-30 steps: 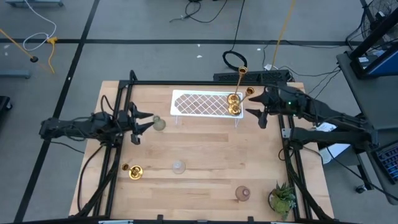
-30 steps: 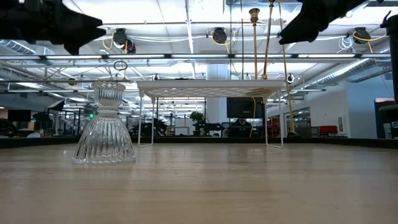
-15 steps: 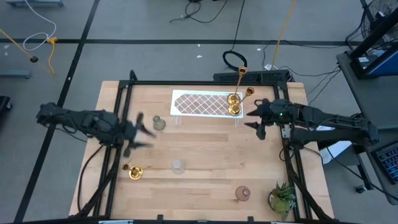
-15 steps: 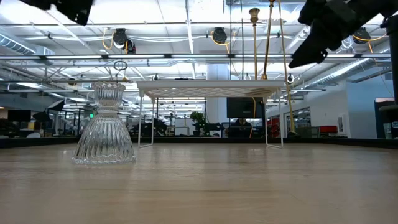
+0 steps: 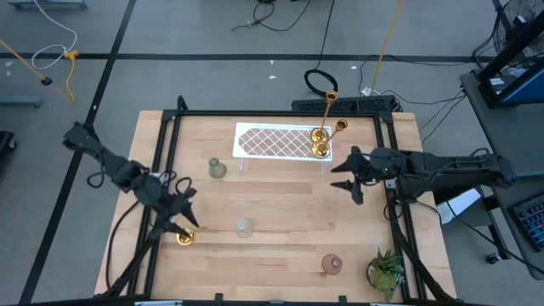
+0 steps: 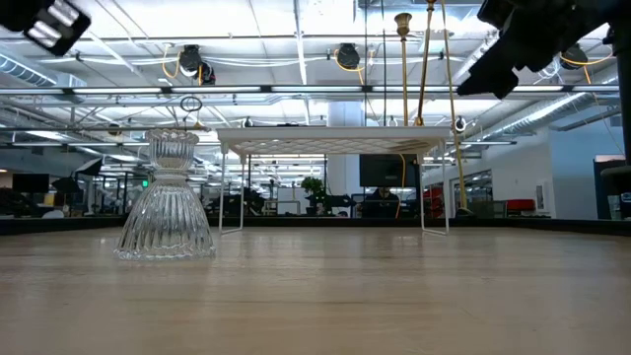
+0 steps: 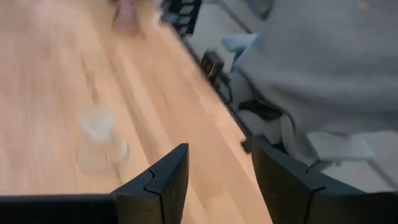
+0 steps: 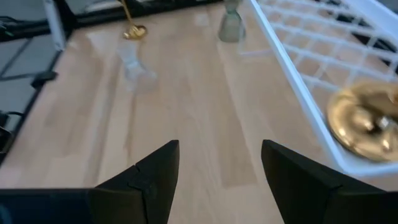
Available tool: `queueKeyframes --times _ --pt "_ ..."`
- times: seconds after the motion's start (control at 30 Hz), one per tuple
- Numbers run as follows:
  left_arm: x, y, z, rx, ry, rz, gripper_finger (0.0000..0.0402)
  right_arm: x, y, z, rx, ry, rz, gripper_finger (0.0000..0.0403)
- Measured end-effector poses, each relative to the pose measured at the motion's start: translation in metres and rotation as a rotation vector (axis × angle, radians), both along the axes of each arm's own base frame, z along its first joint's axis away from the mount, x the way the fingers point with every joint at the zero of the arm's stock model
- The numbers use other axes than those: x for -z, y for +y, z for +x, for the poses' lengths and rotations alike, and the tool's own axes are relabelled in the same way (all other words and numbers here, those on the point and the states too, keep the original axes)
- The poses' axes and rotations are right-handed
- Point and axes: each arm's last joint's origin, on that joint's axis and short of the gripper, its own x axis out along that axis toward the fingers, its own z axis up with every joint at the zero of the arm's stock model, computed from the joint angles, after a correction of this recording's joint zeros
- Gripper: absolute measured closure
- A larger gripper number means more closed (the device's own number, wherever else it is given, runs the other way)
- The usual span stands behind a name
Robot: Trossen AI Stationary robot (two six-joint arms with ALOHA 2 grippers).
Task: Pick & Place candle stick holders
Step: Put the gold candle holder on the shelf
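Two tall gold holders stand on their round bases at the right end of the white lattice tray. A short gold holder stands near the table's left edge. Three glass holders stand on the table: greenish, clear and pinkish. My left gripper is open and empty, just beyond the short gold holder. Its wrist view looks past its fingers at the clear glass holder. My right gripper is open and empty, near the tray's right end.
A small green potted plant stands at the near right corner. The tray stands on thin legs at the far middle. Black frame rails run along the table's left and right sides. Bare wood lies between the glass holders.
My left gripper has swung from beside the greenish glass holder toward the table's near edge, and now stands by the short gold holder, turned to point toward the near right. My right gripper has drifted from the tray's right end toward the near edge. No holder has moved.
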Motion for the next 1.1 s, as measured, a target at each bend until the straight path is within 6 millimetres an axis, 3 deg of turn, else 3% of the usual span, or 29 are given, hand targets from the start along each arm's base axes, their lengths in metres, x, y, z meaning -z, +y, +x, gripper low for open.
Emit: queueKeyframes --times 0.5,0.7,0.93,1.1 --pt "0.023 -0.004 -0.029 -0.015 0.342 0.087 0.022 -0.008 0.01 0.005 -0.063 -0.091 -0.003 0.0186" --pt "0.024 -0.007 -0.032 -0.007 0.355 0.094 0.022 -0.004 0.01 0.009 -0.062 -0.07 -0.009 0.0187" --pt "0.031 -0.003 -0.038 -0.112 0.468 0.092 0.0221 0.0 0.01 0.014 -0.062 -0.044 -0.01 0.0188" --pt "0.036 -0.004 -0.038 -0.113 0.463 0.121 0.0249 0.002 0.011 0.018 -0.064 -0.031 -0.009 0.0188"
